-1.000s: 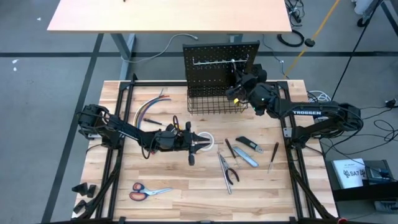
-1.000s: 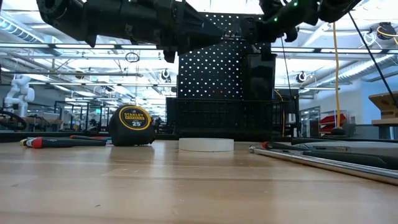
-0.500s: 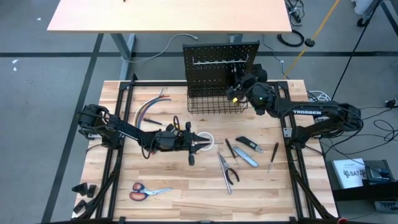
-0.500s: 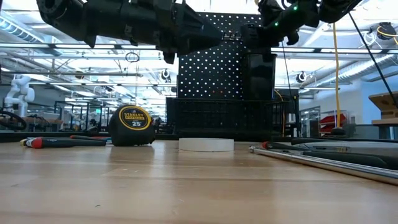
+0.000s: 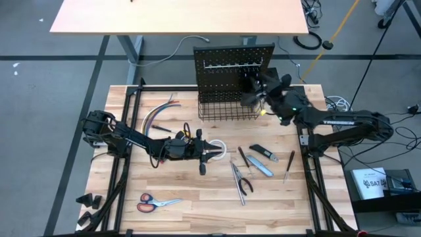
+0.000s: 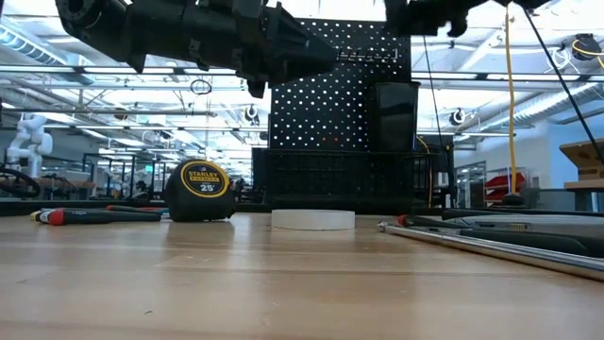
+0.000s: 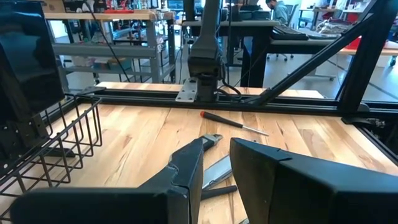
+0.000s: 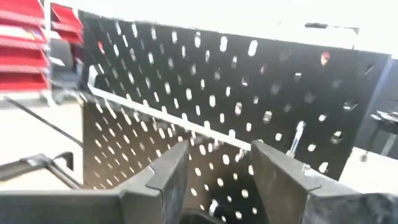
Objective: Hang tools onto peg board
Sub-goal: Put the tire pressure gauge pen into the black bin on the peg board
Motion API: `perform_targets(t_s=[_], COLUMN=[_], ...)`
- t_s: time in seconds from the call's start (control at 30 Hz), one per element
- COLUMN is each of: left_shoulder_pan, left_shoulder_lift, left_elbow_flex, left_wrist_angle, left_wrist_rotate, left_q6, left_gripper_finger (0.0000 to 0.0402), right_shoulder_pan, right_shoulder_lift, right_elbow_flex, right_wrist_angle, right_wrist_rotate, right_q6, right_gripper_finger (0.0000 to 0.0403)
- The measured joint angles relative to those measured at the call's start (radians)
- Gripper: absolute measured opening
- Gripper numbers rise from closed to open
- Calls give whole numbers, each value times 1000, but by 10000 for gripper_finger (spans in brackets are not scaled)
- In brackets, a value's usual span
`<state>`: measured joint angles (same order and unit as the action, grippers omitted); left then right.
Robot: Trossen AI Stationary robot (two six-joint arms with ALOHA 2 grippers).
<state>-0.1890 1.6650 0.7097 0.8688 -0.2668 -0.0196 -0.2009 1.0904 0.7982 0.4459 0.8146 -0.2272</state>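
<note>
We found the right claw [image 5: 253, 92] raised before the peg board [image 5: 233, 66], which stood upright at the table's [image 5: 197, 210] far edge; its fingers [image 8: 168, 171] stood parted and held nothing. The left claw [image 5: 209, 153] hovered mid-table, slightly open and empty. Pliers [image 5: 240, 181], scissors [image 5: 154, 202] and a screwdriver [image 5: 288, 164] lay on the boards

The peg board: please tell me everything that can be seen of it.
The peg board is a black perforated panel standing upright at the table's far edge. A silver hook rail runs across its upper part, and a black wire basket hangs at its foot. The right gripper, open, hovers just before its right side.
</note>
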Motion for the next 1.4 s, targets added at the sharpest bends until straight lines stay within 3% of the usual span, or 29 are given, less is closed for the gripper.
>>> perform_targets(t_s=[0.13, 0.2, 0.5, 0.63, 0.9, 1.03, 1.4], left_shoulder_pan=[0, 0, -1, -9, -16, -16, -16], left_shoulder_lift=[0, 0, 0, 0, 0, 0, 0], left_elbow_flex=[0, 0, 0, 0, 0, 0, 0], left_wrist_angle=[-2, -3, -3, -3, -4, -15, -42], left_wrist_rotate=[0, 6, 143, 183, 185, 185, 185], left_q6=[0, 1, 14, 28, 28, 26, 26], left_gripper_finger=[86, 86, 86, 86, 86, 86, 86], right_shoulder_pan=[82, 125, 276, 392, 650, 727, 766], right_shoulder_lift=[-74, -103, -88, -29, 128, 193, 337], right_elbow_flex=[0, 1, 1, 1, 1, 1, 0], right_wrist_angle=[-46, -110, -464, -632, -952, -1029, -939], right_wrist_rotate=[-17, -79, -730, -897, -883, -795, -648], right_q6=[66, 125, 589, 765, 1062, 1201, 1236], right_gripper_finger=[166, 166, 167, 167, 167, 167, 167])
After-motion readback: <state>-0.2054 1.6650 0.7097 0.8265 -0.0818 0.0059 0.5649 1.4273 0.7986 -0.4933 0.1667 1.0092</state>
